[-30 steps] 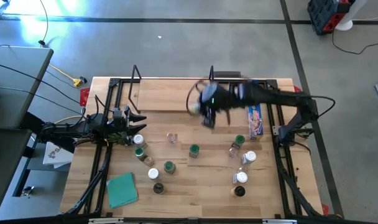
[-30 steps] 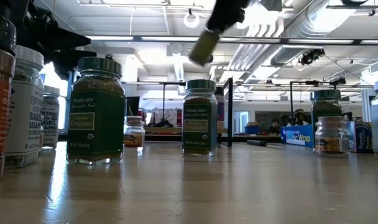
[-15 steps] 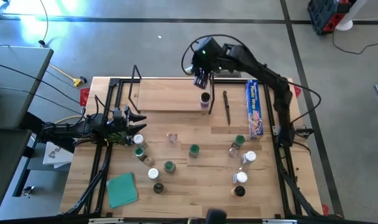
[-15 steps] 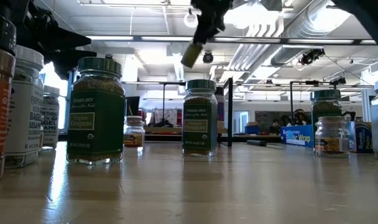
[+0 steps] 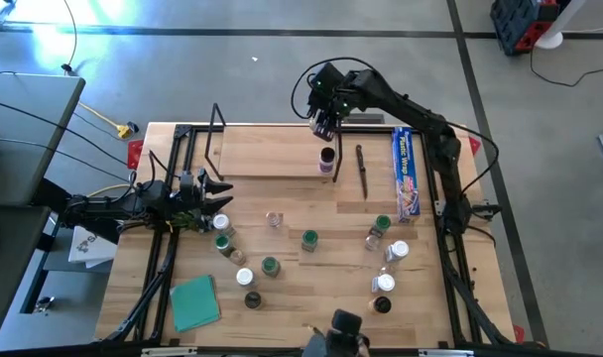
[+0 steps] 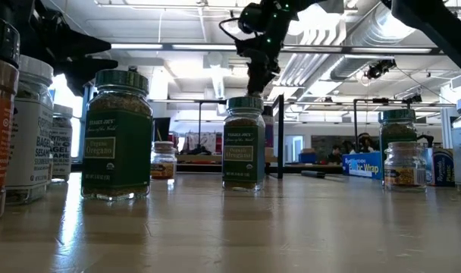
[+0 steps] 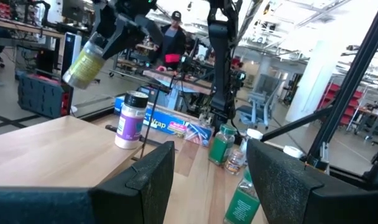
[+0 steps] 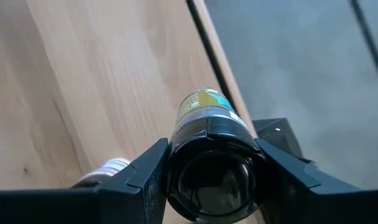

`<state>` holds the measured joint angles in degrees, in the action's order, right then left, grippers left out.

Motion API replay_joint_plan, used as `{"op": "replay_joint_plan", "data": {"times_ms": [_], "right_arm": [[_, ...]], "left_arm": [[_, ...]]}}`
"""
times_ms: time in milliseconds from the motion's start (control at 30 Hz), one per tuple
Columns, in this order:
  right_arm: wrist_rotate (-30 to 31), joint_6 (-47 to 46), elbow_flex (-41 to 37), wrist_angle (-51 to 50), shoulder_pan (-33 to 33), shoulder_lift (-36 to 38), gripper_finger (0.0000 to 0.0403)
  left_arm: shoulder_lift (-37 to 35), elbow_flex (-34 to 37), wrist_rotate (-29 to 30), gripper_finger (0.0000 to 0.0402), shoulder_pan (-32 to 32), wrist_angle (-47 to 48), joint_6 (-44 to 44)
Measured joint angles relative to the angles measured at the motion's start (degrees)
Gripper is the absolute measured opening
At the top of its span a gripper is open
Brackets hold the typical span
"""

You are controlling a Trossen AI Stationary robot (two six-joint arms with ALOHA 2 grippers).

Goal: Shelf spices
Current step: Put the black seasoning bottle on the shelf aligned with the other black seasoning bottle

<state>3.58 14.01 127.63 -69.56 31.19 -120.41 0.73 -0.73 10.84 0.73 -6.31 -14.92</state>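
Note:
My right gripper (image 5: 323, 123) hangs over the far edge of the shelf (image 5: 267, 151), a light-wood board with a black wire frame (image 5: 216, 129) at its left end. It is shut on a spice jar (image 7: 83, 63) with yellowish contents and a black lid. Another spice jar (image 5: 327, 160) stands upright on the shelf just nearer than the gripper. Several more spice jars (image 5: 309, 239) stand on the tabletop. My left gripper (image 5: 218, 194) waits open at the table's left edge, holding nothing. My right gripper pinches the jar between its two fingers (image 8: 153, 171), which sit on opposite sides of its lid end (image 8: 209, 140). The fingers slant down from above. The jar hangs tilted below them with its bottom (image 7: 76, 73) lowest, clear of the shelf.
A long blue wrap box (image 5: 408, 175) lies right of the shelf, with a black wire piece (image 5: 361, 171) between them. A flat green packet (image 5: 194, 301) lies at the near left. The shelf's left and middle parts are bare wood.
My right gripper has carried the jar from above the shelf's near right part toward the table's far edge, has tipped more steeply downward, and has kept its hold. The jar stays clear of the shelf.

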Motion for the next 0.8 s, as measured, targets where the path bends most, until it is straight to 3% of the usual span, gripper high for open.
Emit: {"op": "replay_joint_plan", "data": {"times_ms": [133, 300, 533, 800], "right_arm": [[-1.4, -0.2, 0.0, 0.0, 0.3, -1.8, 0.0186], [-2.8, -0.6, 0.0, -0.1, 0.5, -4.8, 0.0186], [-3.5, -1.9, 0.0, -3.3, 2.0, -6.5, 0.0186], [-4.1, -2.1, 0.0, -4.5, 2.3, -6.4, 0.0186]], "left_arm": [[0.0, 0.0, 0.1, 0.0195, 0.0, 0.0, 0.0], [0.6, -1.4, 8.5, 0.0189, 1.0, 1.8, -3.5], [6.5, -7.0, 7.7, 0.0151, 3.5, 6.4, -0.9], [13.5, -8.0, 7.8, 0.0123, 3.9, 5.6, 0.5]]}}
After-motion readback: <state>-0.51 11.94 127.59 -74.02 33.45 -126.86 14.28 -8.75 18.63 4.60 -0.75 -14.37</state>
